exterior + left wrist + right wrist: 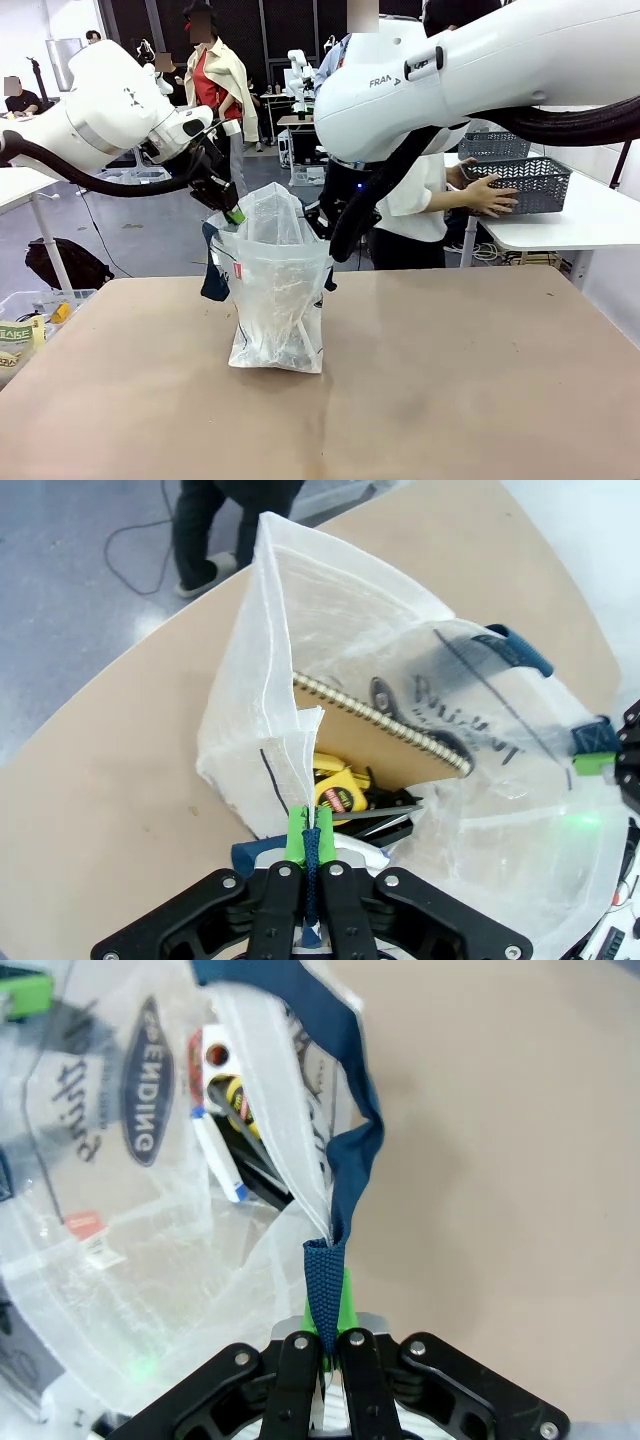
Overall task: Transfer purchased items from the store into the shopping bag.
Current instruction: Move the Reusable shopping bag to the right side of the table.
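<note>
Two white arms meet over the shopping bag [275, 290] in the front view, which stands upright near the middle of the brown table [450, 400]. The left gripper [232, 212] reaches down from the picture's left to the bag's upper left edge, and the right arm comes across from the right to the bag's other side, its fingertips hidden behind the plastic. A navy handle [214, 275] hangs down the bag's left side, with a small red tag [238, 270] just beside it. At the far side a person's hand [490, 196] rests on a dark grey lattice basket [520, 180] on a white side table [570, 225].

From the left wrist, the left gripper [310, 832] has its green pads [296, 830] pressed together on a navy strap and the bag's folded edge. The open mouth shows a spiral-bound brown notebook [385, 735], a yellow tape measure [338, 785] and a dark tool lying beside it.

From the right wrist, the right gripper [327, 1345] is clamped on the other navy strap [345, 1150], which loops up from the jaws to the bag's rim. The dark oval logo [150, 1080] shows through the plastic, with a white marker with a blue end [220, 1155] and the yellow tape measure inside, and the bare table to the right.
</note>
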`<state>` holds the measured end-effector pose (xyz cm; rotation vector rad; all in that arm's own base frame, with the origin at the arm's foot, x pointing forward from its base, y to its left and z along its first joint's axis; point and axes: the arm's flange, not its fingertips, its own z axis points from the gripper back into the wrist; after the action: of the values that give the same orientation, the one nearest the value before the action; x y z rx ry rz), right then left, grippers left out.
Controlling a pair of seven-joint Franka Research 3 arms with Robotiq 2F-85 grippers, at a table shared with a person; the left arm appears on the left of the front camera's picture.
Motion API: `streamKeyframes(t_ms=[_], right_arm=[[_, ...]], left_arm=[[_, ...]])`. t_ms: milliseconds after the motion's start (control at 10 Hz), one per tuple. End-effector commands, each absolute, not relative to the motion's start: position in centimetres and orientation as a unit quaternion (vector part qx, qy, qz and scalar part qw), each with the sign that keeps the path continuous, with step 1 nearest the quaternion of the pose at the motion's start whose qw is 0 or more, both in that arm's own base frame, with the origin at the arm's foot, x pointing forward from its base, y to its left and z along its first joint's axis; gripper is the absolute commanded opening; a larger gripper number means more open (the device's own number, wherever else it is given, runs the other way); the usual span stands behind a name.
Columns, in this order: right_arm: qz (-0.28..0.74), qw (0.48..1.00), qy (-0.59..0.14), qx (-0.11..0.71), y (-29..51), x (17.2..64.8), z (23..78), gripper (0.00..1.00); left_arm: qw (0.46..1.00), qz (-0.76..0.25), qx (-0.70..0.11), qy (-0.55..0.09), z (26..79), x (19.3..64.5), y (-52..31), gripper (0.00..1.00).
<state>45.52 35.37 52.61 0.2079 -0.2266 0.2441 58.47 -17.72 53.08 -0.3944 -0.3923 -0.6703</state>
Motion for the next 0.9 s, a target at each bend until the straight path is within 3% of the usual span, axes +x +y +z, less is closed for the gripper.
streamKeyframes(t_ms=[0, 400, 800], right_arm=[[0.167, 0.974, -0.125, 0.082, 36.4, 46.1, 52.5, 0.0], [0.265, 0.95, -0.144, 0.082, 38.1, 47.2, 53.1, 0.0], [0.335, 0.928, -0.141, 0.08, 40.7, 48.5, 53.6, 0.0]], left_arm=[[0.899, -0.319, -0.234, -0.185, 52.5, 58.5, -16.9, 0.0], [0.876, -0.287, -0.336, -0.194, 52.0, 59.0, -16.4, 0.0], [0.818, -0.316, -0.437, -0.2, 50.8, 59.8, -16.0, 0.0]])
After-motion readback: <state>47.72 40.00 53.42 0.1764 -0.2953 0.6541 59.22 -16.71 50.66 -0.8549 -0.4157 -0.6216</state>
